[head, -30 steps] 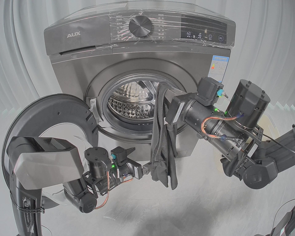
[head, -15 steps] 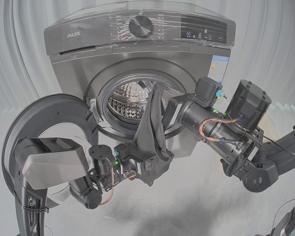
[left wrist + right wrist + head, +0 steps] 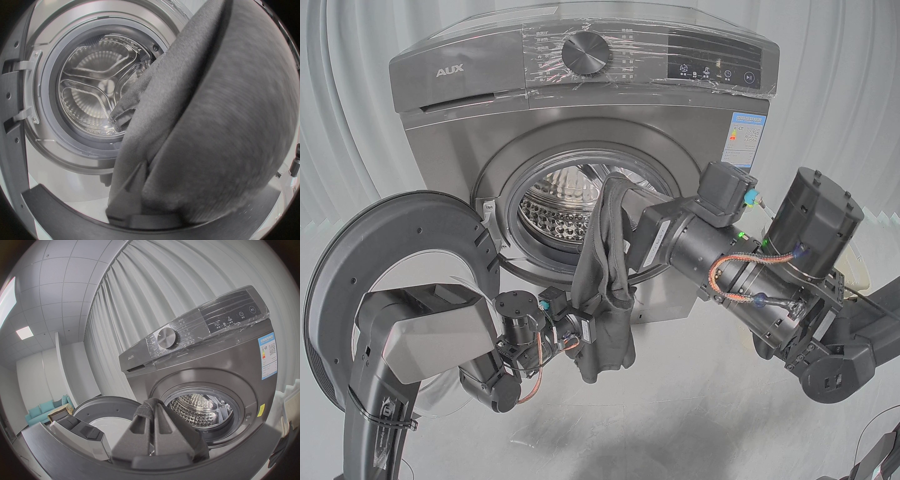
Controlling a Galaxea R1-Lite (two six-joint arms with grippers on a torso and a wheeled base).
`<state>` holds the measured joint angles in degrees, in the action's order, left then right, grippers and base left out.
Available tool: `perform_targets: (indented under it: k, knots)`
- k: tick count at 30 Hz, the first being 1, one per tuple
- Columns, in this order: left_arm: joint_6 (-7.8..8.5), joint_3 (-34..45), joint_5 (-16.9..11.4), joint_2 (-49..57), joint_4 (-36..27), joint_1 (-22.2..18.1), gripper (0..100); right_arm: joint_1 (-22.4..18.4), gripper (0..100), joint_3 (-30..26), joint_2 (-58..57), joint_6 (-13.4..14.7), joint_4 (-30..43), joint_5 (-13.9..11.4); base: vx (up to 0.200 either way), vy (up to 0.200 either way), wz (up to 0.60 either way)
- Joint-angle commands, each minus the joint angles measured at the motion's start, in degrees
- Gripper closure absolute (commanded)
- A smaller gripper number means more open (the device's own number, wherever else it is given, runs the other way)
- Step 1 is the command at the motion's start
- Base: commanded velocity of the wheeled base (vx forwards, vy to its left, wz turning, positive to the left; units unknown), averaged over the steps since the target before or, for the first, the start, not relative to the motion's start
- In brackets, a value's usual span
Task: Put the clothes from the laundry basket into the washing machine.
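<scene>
A dark grey garment (image 3: 605,250) hangs in front of the washing machine's (image 3: 487,125) open drum (image 3: 569,200). My right gripper (image 3: 617,186) is shut on the garment's top end, right at the drum mouth. In the right wrist view its gripper (image 3: 154,410) pinches the cloth (image 3: 193,440) between closed fingertips. My left gripper (image 3: 599,319) is lower, below the drum rim, shut on the garment's bunched lower part. In the left wrist view the garment (image 3: 218,109) covers most of the gripper, one finger (image 3: 132,187) shows, and the bare drum (image 3: 93,87) lies beyond.
The round door (image 3: 406,237) stands swung open on the left, close beside my left arm. A pale rim (image 3: 858,267) peeks out behind my right arm on the right. Bare grey floor (image 3: 675,406) lies in front of the machine, with curtains behind it.
The left gripper took hold of the garment's hanging lower end, gathering the cloth. The right gripper carried the top end left, nearer the drum mouth.
</scene>
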<state>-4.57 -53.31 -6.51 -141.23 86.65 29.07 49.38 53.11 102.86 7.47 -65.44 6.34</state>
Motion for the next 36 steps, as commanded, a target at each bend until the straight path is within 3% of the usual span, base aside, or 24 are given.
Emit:
perform_targets:
  k: [1, 4, 9, 22, 36]
  knots:
    - [-0.09, -1.09, 0.09, -1.68, 0.01, 0.02, 100, -0.34, 100, -0.82, -0.82, 0.09, -0.13, -0.01, 0.0, 0.0, 0.0]
    - [-0.17, -1.18, 0.09, -1.42, 0.45, -0.07, 100, -1.57, 100, -2.31, -1.88, 0.0, 0.4, 0.43, 0.0, 0.0, 0.0]
    - [-0.17, -0.22, 0.27, -0.1, 1.68, -0.95, 100, -7.2, 100, -8.47, -3.81, -0.71, 0.84, 0.16, 0.0, 0.0, 0.0]
    - [-0.26, 4.53, 0.53, 9.74, 1.68, -0.42, 100, -9.04, 100, -25.78, -3.72, -0.71, -0.04, -0.27, 0.0, 0.0, 0.0]
    - [-0.53, 12.53, 0.53, 22.22, 1.68, -0.25, 100, -9.13, 100, -26.48, 7.79, -0.79, -8.92, -0.19, 0.0, 0.0, 0.0]
